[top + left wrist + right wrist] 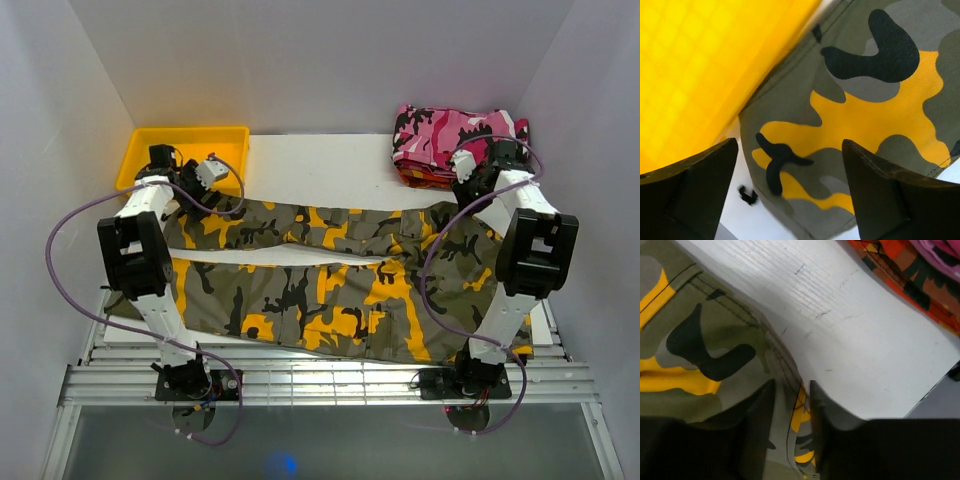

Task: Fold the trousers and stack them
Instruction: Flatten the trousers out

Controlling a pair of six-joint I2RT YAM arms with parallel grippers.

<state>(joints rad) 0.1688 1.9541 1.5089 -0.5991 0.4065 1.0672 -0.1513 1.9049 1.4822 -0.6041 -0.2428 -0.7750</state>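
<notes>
The camouflage trousers [310,280] lie flat across the white table, legs to the left, waist to the right. My left gripper [200,195] is open above the far leg's cuff [850,120], its fingers [705,185] astride the cuff corner, next to the yellow bin. My right gripper [462,200] is partly open over the trousers' waist edge [797,410] at the far right; a fold of cloth shows between its fingers [825,415].
A yellow bin [185,150] stands at the back left, close to the left gripper, and shows in the left wrist view [695,70]. A folded pink camouflage garment [455,135] on an orange-red one [900,275] lies at the back right. Bare white table [320,165] lies between them.
</notes>
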